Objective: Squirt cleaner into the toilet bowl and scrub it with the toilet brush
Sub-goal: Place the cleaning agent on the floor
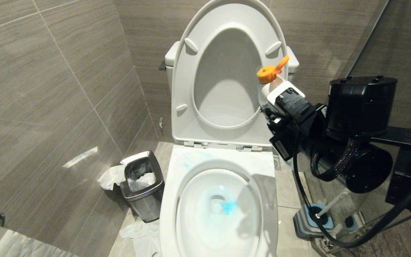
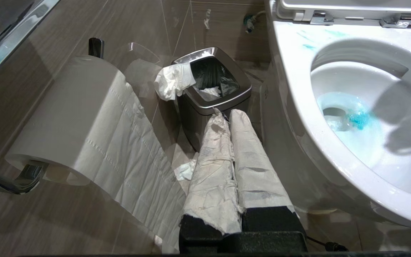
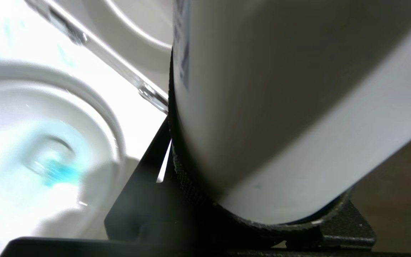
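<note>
Two grippers belong to this robot, and only the right one is busy; the right gripper (image 1: 270, 93) is raised beside the upturned seat (image 1: 187, 92), over the right side of the toilet bowl (image 1: 171, 200), and it is clenched around a white bottle (image 1: 270, 85) with an orange cap (image 1: 267, 73) whose flip lid stands open; in the right wrist view the pale body of the bottle (image 3: 280, 107) fills most of the picture and sits pressed into the black jaws, so the grip is firm. Inside the bowl lies the cleaner (image 1: 229, 206), a bright blue patch just beside the drain opening, and the water around it is tinted pale blue; thin blue smears (image 1: 191, 162) also mark the white rim at the back left, near the hinges. On the floor right of the toilet stands the toilet brush (image 1: 328, 207), its slim white handle leaning out of a blue-and-grey holder (image 1: 307, 223); it is partly hidden by a black cable (image 1: 300, 185), so I cannot say how deep it sits. At the left side, the left gripper (image 2: 231, 116) hangs low with its paper-wrapped fingers (image 2: 212, 167) pressed together and nothing between them, pointing at a steel waste bin (image 2: 194, 110) with crumpled tissue (image 2: 171, 82) over its edge; a toilet paper roll (image 2: 73, 117) hangs on the wall next to it.
</note>
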{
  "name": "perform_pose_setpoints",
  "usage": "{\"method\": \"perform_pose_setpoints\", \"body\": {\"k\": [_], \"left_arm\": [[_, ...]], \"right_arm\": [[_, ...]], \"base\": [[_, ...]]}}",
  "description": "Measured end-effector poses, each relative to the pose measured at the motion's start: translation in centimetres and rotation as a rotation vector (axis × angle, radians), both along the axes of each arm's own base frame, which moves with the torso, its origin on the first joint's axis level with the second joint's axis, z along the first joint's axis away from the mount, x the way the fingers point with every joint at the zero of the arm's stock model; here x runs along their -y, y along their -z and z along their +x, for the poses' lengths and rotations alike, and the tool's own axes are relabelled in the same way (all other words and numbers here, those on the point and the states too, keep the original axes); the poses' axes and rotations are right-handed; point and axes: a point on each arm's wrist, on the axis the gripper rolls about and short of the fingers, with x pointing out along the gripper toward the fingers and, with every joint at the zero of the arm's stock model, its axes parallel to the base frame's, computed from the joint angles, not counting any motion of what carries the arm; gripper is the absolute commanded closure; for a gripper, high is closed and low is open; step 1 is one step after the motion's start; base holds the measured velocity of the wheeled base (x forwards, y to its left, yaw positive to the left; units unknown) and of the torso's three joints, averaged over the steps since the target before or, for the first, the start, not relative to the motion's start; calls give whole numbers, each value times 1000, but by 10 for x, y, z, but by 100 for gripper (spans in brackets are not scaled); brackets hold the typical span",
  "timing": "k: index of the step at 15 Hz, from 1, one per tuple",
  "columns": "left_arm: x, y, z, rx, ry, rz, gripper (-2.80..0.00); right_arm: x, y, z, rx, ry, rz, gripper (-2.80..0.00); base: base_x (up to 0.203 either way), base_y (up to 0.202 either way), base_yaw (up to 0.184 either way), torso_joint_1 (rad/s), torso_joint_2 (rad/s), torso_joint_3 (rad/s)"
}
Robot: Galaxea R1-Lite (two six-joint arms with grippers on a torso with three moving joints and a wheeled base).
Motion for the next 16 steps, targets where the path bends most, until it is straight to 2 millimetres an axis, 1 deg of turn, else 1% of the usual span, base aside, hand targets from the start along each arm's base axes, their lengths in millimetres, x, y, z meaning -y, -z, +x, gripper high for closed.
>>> {"method": "perform_pose_setpoints", "body": {"k": [3, 6, 8, 12, 16], "left_arm": [[0, 0, 0, 0, 0, 0, 0], [0, 0, 0, 0, 0, 0, 0], [0, 0, 0, 0, 0, 0, 0], [0, 0, 0, -1, -1, -1, 0], [0, 0, 0, -1, 0, 0, 0]], "right_arm": [[12, -13, -14, 1, 17, 234, 0], [34, -11, -34, -23, 11, 354, 0], [51, -11, -41, -23, 36, 437, 0], [90, -15, -40, -10, 54, 504, 0], [139, -2, -29, -38, 128, 523, 0]], "base": [[0, 0, 0, 0, 0, 0], [0, 0, 0, 0, 0, 0], [0, 0, 0, 0, 0, 0], [0, 0, 0, 0, 0, 0], [0, 0, 0, 0, 0, 0]]}}
